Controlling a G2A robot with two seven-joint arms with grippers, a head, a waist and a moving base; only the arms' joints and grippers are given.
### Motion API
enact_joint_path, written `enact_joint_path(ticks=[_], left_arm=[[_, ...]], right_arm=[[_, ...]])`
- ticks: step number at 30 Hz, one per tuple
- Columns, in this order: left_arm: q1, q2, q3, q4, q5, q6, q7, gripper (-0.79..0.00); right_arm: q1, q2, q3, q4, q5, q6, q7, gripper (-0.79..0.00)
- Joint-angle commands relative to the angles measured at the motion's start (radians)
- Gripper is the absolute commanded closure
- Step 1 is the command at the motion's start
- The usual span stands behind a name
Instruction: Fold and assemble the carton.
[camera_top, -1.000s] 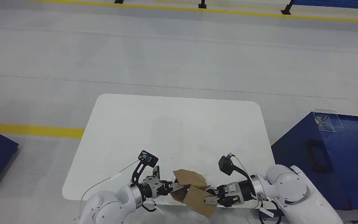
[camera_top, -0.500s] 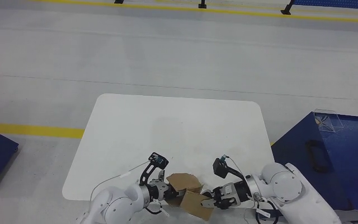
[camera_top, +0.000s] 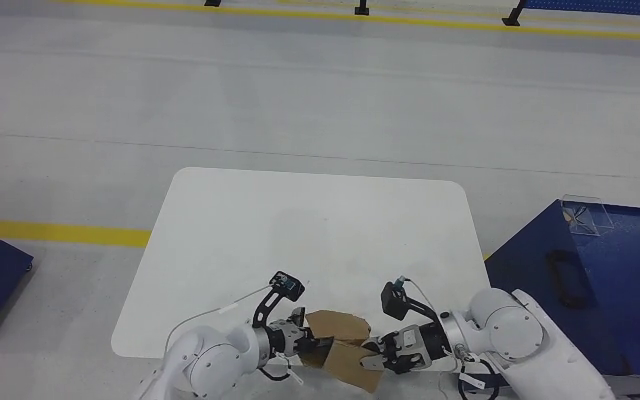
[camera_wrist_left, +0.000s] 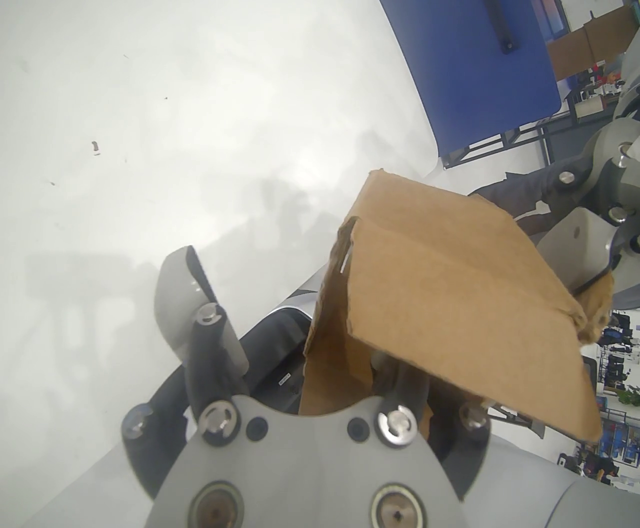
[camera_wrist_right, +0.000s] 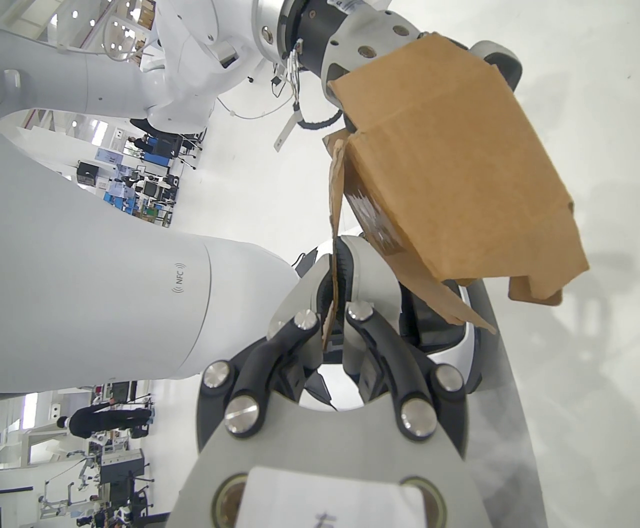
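The brown cardboard carton (camera_top: 337, 338) is held up over the table's front edge between my two grippers, partly folded with loose flaps. My right gripper (camera_wrist_right: 336, 295) is shut on a thin flap of the carton (camera_wrist_right: 450, 165), and in the top view the right gripper (camera_top: 373, 357) is at the carton's right side. My left gripper (camera_wrist_left: 295, 310) stands open at the carton's other end. One of its fingers (camera_wrist_left: 192, 290) is clear of the cardboard. The carton (camera_wrist_left: 450, 310) hides the other finger. In the top view the left gripper (camera_top: 302, 340) is against the carton's left side.
The white table (camera_top: 300, 230) stretches away behind the carton with bare surface. A blue cabinet (camera_top: 570, 270) stands off the table's right side. The grippers work right at the table's front edge.
Both arms have closed in toward each other and the left wrist has turned. The carton has drawn together into a more compact shape and sits slightly nearer the front edge.
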Motion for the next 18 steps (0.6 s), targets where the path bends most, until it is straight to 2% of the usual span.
enact_joint_path(ticks=[1,9,10,11,14,18], left_arm=[[-0.006,-0.001,0.007,0.005,-0.002,0.001,-0.001,0.0],[-0.02,-0.002,0.009,0.013,-0.026,0.007,0.013,0.0],[-0.02,-0.003,0.007,0.015,-0.035,0.009,0.023,0.0],[-0.02,-0.003,0.006,0.016,-0.05,0.009,0.028,0.0],[-0.024,-0.003,0.004,0.027,-0.07,0.015,0.021,0.0],[-0.034,-0.007,-0.021,0.059,-0.153,0.069,0.045,0.0]], right_arm=[[0.005,0.002,-0.007,0.006,0.001,-0.003,-0.003,0.0],[0.024,0.007,-0.019,0.028,-0.016,-0.006,-0.014,0.0],[0.022,0.007,-0.02,0.031,-0.015,0.0,-0.014,-0.376],[0.022,0.007,-0.02,0.031,-0.015,0.0,-0.014,-0.785],[0.022,0.007,-0.02,0.031,-0.015,0.0,-0.014,-0.785],[0.022,0.007,-0.015,0.03,-0.025,0.007,-0.034,-0.785]])
